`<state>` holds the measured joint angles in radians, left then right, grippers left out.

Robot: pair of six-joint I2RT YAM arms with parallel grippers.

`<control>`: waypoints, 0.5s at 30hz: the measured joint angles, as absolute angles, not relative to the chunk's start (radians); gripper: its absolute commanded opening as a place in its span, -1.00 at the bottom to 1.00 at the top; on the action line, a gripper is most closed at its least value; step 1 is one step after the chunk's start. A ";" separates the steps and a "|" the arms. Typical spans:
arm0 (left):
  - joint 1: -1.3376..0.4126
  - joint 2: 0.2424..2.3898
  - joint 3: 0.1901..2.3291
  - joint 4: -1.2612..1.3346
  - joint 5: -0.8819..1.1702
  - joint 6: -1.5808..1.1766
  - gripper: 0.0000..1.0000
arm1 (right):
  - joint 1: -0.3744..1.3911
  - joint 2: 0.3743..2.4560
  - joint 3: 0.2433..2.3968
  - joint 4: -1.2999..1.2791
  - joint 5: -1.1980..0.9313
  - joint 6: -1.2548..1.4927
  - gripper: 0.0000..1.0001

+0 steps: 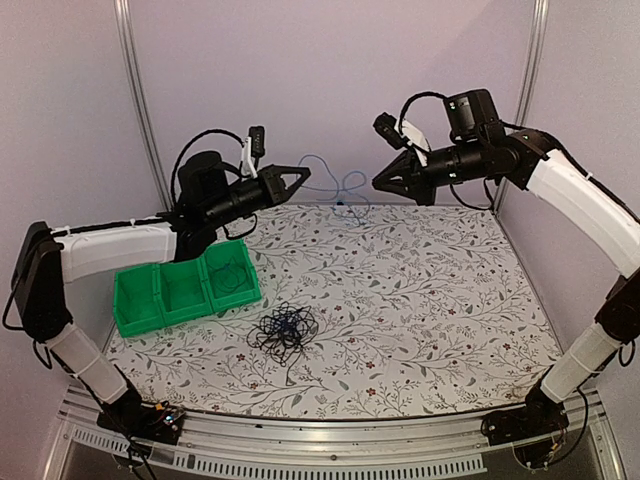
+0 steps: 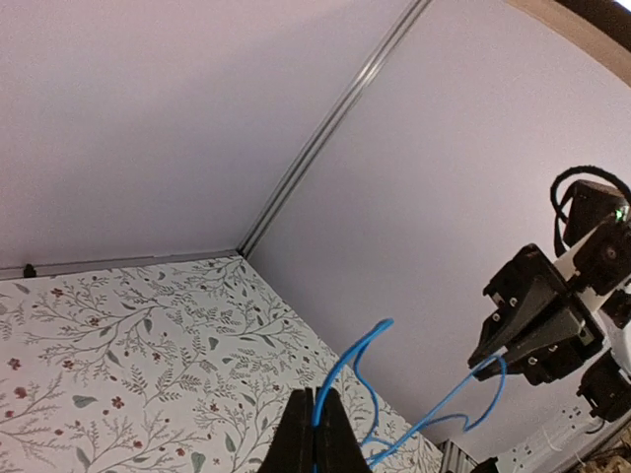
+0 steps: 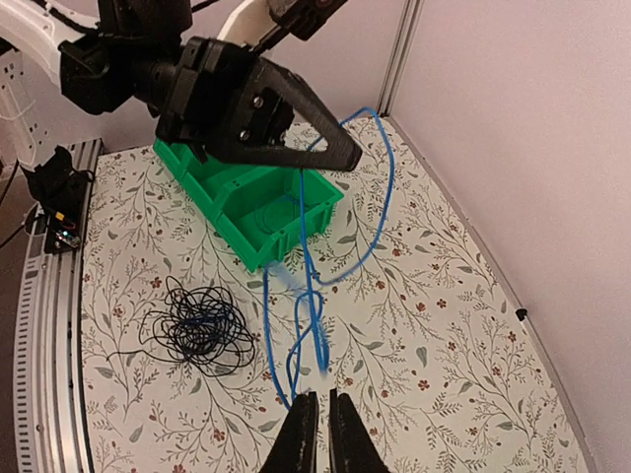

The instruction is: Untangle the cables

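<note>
We found the left gripper [image 1: 303, 176] raised over the far side of the table [image 1: 450, 290], its fingers pressed together on one end of the blue cable [image 1: 340, 185]; the right gripper [image 1: 379, 183] faced it at about the same height, its fingers nearly closed but empty, just short of the cable's loose loops; the cable's long axis therefore ran left to right from the left tips toward the right ones, well above the tabletop, with the slack sagging in a few loose loops in the middle; in the right wrist view those loops crossed one another, though we could not tell whether they formed a true knot; the black tangle [image 1: 284, 331] lay flat on the table nearer the front edge, just beside the green bin [image 1: 160, 300] and closer to the left arm than to the right, with a little blue showing inside it; we judged that the next move depended on that left-to-right span, since drawing the tips apart along it would take up the slack only once the right gripper held the cable too; the bin sat below the left gripper, toward the front.
</note>
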<state>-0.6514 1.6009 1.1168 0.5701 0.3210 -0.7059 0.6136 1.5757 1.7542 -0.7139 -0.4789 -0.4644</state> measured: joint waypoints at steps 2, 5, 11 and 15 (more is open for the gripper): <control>-0.611 1.581 1.129 0.523 0.277 -0.679 -1.00 | 0.599 1.568 1.739 -0.726 -0.480 -0.464 -0.49; -0.492 1.578 1.187 0.423 0.199 -0.622 -1.00 | 0.541 1.541 1.731 -0.740 -0.477 -0.467 -0.41; -0.400 1.579 1.317 0.237 0.137 -0.523 -1.00 | 0.521 1.530 1.718 -0.739 -0.474 -0.471 -0.39; -0.375 1.580 1.364 0.125 0.129 -0.478 -1.00 | 0.523 1.520 1.649 -0.731 -0.472 -0.484 -0.41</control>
<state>-0.3752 1.5803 1.3640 0.1253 0.1287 -0.4782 0.5228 1.5196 1.6493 -0.7307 -0.4721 -0.4839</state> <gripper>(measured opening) 0.018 0.302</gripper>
